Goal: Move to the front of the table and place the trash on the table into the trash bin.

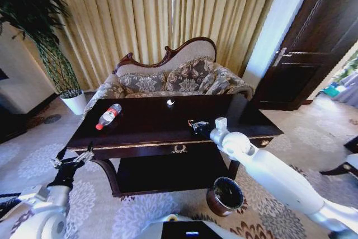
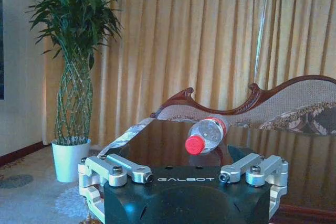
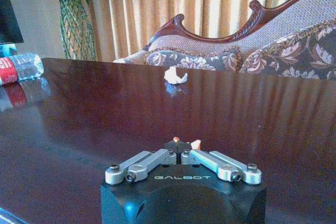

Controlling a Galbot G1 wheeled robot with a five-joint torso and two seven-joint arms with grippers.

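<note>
On the dark glossy table [image 1: 151,130] lies trash: a clear bottle with a red label [image 1: 108,116] at the left, and a white paper bit [image 1: 170,102] near the far edge. My right gripper [image 1: 196,126] rests low over the table's front middle. In the right wrist view it [image 3: 181,148] is shut, with a tiny orange-red piece [image 3: 176,139] at its fingertips and a small pale bit [image 3: 196,144] beside it. My left gripper [image 1: 74,159] hangs open just off and a little above the table's front left corner, facing the bottle [image 2: 206,135]. The reddish-brown trash bin [image 1: 225,195] stands on the carpet under my right arm.
A floral sofa [image 1: 173,76] stands right behind the table, with curtains behind it. A plant in a white pot [image 1: 74,102] is at the back left and a dark door [image 1: 313,43] at the right. Patterned carpet surrounds the table.
</note>
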